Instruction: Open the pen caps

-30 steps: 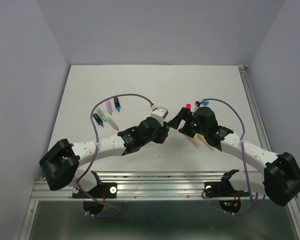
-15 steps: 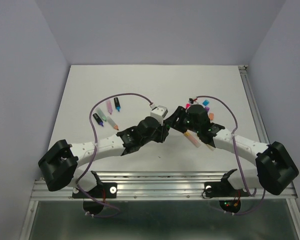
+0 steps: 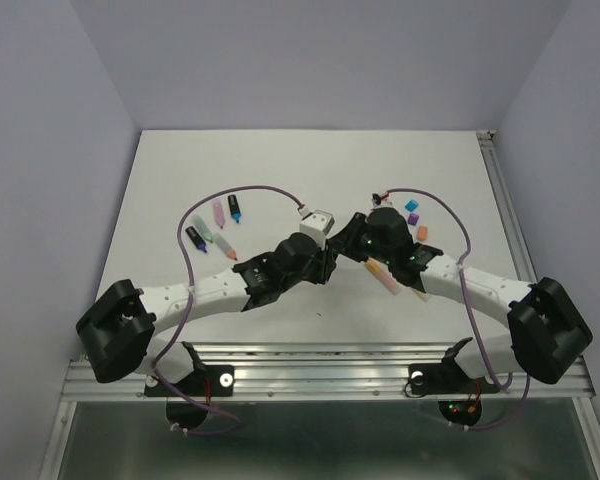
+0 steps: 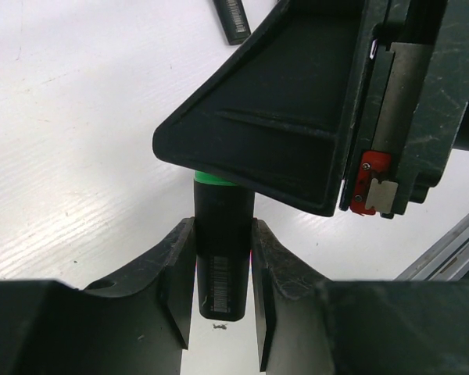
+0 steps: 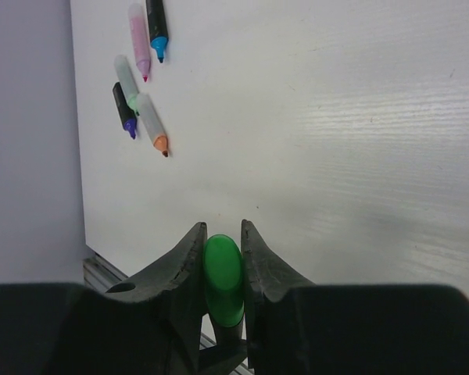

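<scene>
From the top camera, both arms meet over the middle of the table [image 3: 280,160]. The left claw [image 3: 325,262] and right claw [image 3: 355,240] are nose to nose, and the pen between them is hidden by the wrists. A few loose caps [image 3: 413,218] sit just right of the right wrist. A bunch of uncapped pens [image 3: 218,212] lies well off to the left.

Left wrist cam: the left claw [image 4: 223,258] is nearly closed, pinching a black barrel [image 4: 223,223] with the barcode end between its fingers. A sliver of green shows at the far end of the barrel, right where the right claw's body covers it.

Right wrist cam: the right claw [image 5: 221,234] is squeezed tight on the green cap [image 5: 222,281], one finger on each side. So the cap is up off the table, between the two claws, and as far as I can tell not off yet.

My take on handling: that cap is tiny, light, hard plastic, smooth and rounded, so it'll want to squirt out of the pads. It's probably a snap fit, so it needs a firm straight pull along the pen's axis, not a bend. Gripping the cap mid-length and the barrel close to the joint looks like the right spot to me.
</scene>
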Available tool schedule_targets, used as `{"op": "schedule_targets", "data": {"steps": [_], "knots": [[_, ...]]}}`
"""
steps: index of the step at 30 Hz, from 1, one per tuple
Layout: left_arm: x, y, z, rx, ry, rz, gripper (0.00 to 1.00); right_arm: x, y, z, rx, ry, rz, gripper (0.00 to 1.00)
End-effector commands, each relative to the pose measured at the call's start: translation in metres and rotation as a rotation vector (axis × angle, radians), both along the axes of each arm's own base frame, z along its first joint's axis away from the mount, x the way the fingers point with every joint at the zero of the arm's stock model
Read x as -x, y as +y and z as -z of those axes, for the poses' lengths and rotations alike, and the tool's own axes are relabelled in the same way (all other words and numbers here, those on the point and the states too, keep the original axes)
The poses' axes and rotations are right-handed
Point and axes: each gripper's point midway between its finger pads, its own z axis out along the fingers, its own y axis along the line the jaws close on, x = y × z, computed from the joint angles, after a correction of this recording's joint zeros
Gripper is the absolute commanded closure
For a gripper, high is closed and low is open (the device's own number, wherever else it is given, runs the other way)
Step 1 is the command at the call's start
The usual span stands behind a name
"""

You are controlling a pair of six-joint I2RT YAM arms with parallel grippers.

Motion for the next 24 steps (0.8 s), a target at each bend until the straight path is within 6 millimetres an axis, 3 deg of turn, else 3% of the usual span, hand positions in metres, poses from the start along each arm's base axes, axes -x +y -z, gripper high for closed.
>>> {"op": "schedule_targets", "data": {"steps": [1, 4, 7, 8, 9, 11, 18, 20, 22, 24], "knots": [[0.001, -0.003, -0.020, 0.055, -0.033, 0.004, 1.00, -0.014, 0.013, -0.036, -0.041, -0.088, 0.008, 0.85], [0.002, -0.003, -0.027, 0.074, -0.032, 0.002, 1.00, -0.014, 0.012, -0.032, -0.027, -0.082, 0.010, 0.99], [0.005, -0.003, -0.033, 0.093, -0.027, 0.007, 0.96, -0.015, 0.012, -0.034, -0.031, -0.091, 0.012, 0.99], [0.006, -0.002, -0.033, 0.093, -0.025, 0.008, 0.64, -0.015, 0.013, -0.036, -0.034, -0.099, 0.007, 0.99], [0.006, 0.000, -0.038, 0.100, -0.029, 0.006, 0.47, -0.014, 0.014, -0.038, -0.033, -0.109, -0.006, 0.99], [0.008, 0.003, -0.039, 0.100, -0.031, 0.002, 0.01, -0.012, 0.014, -0.047, -0.030, -0.132, -0.028, 0.99], [0.028, 0.002, -0.066, 0.204, -0.066, 0.104, 0.01, 0.021, 0.025, -0.084, -0.070, -0.231, -0.238, 0.99], [0.042, -0.002, -0.068, 0.238, -0.053, 0.182, 0.01, 0.034, 0.029, -0.098, -0.113, -0.256, -0.304, 0.99], [0.056, -0.007, -0.083, 0.303, -0.057, 0.262, 0.01, 0.048, 0.029, -0.116, -0.164, -0.298, -0.351, 0.99], [0.070, -0.010, -0.099, 0.383, -0.073, 0.329, 0.01, 0.055, 0.027, -0.121, -0.186, -0.312, -0.366, 0.99]]}}
